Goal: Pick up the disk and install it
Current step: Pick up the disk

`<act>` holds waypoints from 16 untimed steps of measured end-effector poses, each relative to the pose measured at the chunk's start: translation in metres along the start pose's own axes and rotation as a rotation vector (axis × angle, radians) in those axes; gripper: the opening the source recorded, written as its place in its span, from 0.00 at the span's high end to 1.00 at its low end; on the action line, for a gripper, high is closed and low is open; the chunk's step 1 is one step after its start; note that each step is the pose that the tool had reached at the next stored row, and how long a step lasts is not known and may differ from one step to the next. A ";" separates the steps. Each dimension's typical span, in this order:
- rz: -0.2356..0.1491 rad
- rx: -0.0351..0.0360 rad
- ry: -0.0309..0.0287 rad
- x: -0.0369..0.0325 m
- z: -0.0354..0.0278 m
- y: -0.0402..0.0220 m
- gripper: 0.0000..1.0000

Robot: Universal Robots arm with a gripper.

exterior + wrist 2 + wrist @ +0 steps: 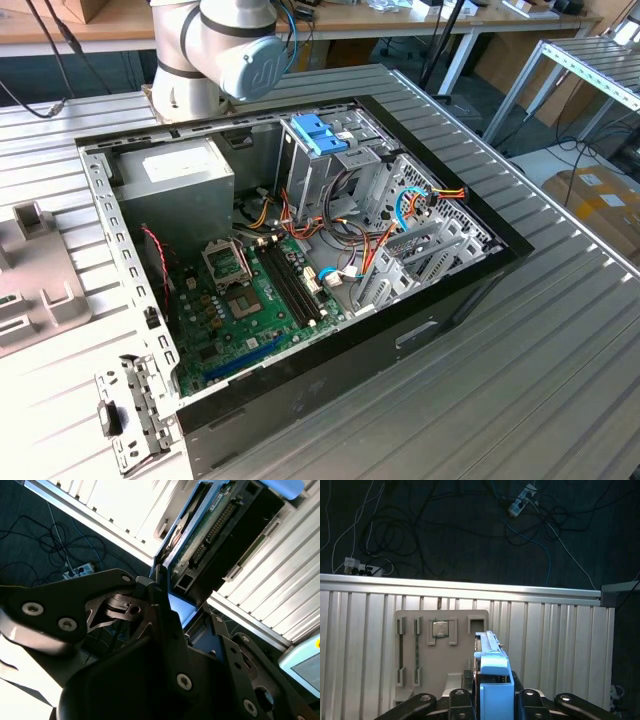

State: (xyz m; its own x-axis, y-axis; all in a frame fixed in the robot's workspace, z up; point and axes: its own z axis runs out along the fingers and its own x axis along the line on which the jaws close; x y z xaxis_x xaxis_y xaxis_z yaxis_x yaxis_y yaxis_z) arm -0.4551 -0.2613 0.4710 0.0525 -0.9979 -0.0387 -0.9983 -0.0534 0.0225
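The disk (pixel 487 652) stands on edge between the black fingers (pixel 460 697) of my gripper (pixel 492 700), which is shut on it. Its light-blue carrier rail (pixel 495 677) faces the camera in the first wrist view. The second wrist view shows the disk's (pixel 215 525) green circuit board and connector row, with the gripper (pixel 182 612) clamped on its blue-edged end. In that first wrist view the disk hangs over a grey fixture plate (pixel 440 650) on the ribbed metal table (pixel 360 630). In the exterior view the arm's base (pixel 215 50) rises behind the open computer case (pixel 440 320).
Inside the case sit a green motherboard (pixel 240 300), a grey power supply (pixel 175 185), loose cables (pixel 350 235) and a tall metal drive cage topped by a blue bracket (pixel 320 133). The grey fixture (pixel 30 280) lies at the exterior view's left. Cables trail on the floor (pixel 470 530) past the table edge.
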 end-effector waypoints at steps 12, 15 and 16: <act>0.000 -0.0001 0.0000 0.0089 -0.0004 -0.0022 0.63; 0.000 -0.0001 0.0000 0.0106 -0.0005 -0.0027 0.63; 0.000 0.0000 0.0000 0.0114 -0.0005 -0.0029 0.63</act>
State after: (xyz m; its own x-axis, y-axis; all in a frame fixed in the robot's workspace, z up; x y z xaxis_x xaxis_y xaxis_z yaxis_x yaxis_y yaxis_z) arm -0.4515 -0.2726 0.4710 0.0525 -0.9979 -0.0387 -0.9983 -0.0534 0.0225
